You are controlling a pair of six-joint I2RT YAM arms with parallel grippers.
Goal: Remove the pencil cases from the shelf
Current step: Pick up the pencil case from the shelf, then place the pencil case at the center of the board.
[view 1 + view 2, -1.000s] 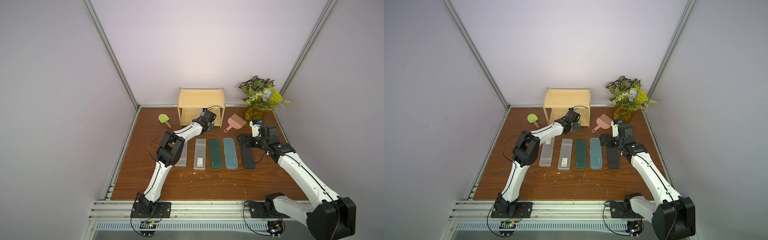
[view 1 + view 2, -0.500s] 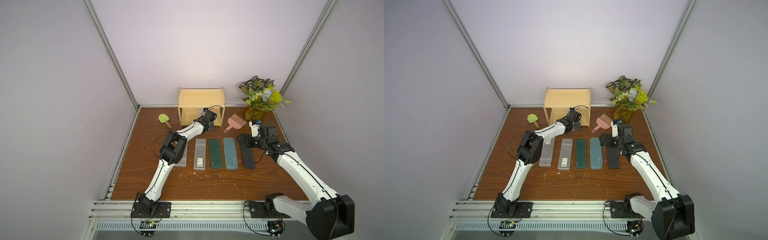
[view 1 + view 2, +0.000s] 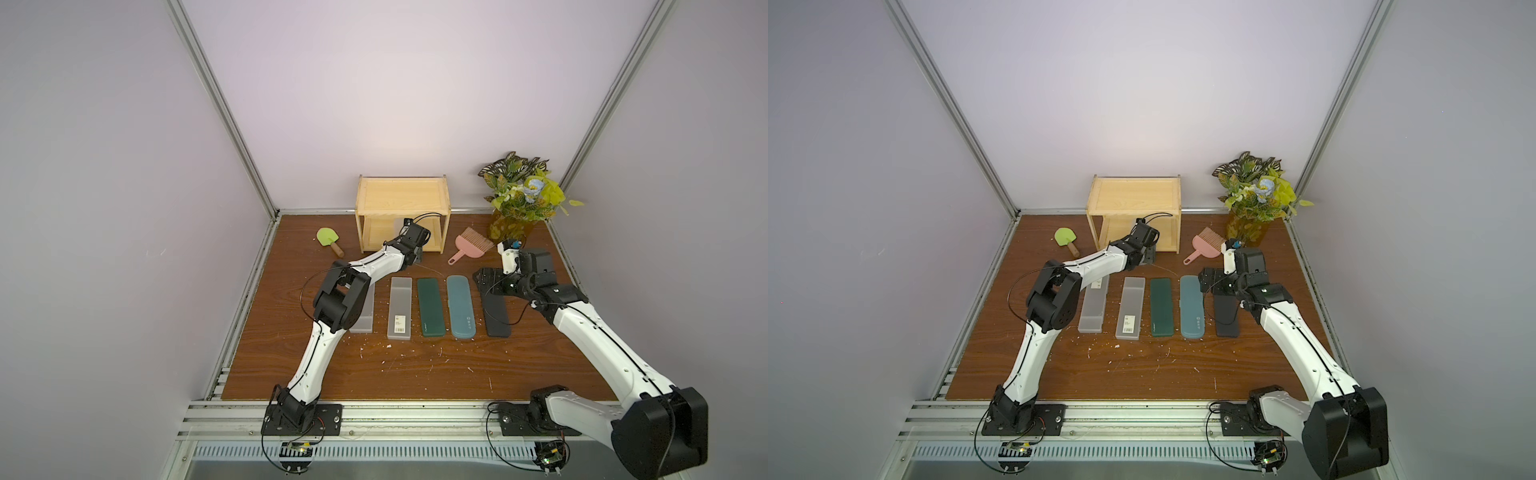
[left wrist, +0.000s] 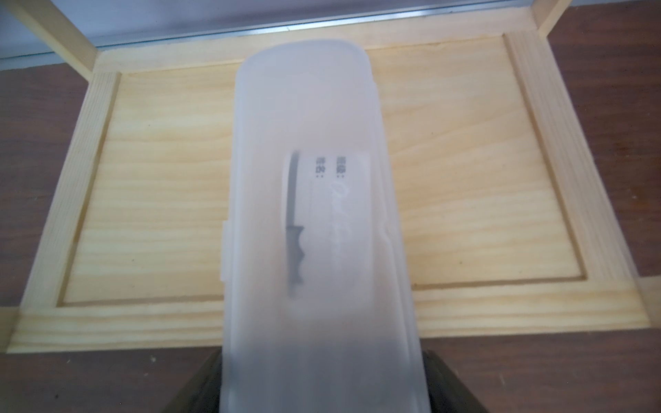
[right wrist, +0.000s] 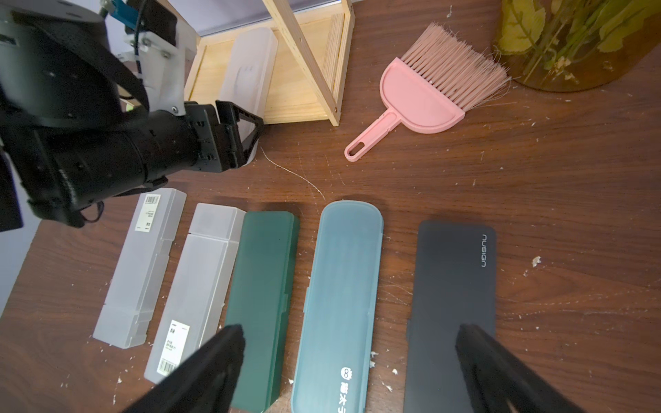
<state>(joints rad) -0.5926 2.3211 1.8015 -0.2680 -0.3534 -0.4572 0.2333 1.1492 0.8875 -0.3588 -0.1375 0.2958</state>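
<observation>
The light-wood shelf (image 3: 401,199) stands at the back of the table. A frosted translucent pencil case (image 4: 307,178) lies lengthwise on its lower tray (image 4: 143,178), its near end sticking out over the front rim. My left gripper (image 4: 323,386) is shut on that near end, a dark finger against each long side. On the table in front lie a frosted case (image 3: 361,311), a barcode-labelled frosted case (image 3: 400,307), a dark green case (image 3: 431,305), a teal case (image 3: 461,305) and a black case (image 3: 496,313). My right gripper (image 5: 350,339) hangs open above the teal and black cases, holding nothing.
A pink hand brush (image 3: 471,245) lies right of the shelf and a green spatula (image 3: 328,240) left of it. A plant in a vase (image 3: 519,199) stands in the back right corner. Pale crumbs are scattered over the table in front of the row.
My left gripper's jaws have come together on the frosted case at the shelf's lower tray. The right arm has barely moved.
</observation>
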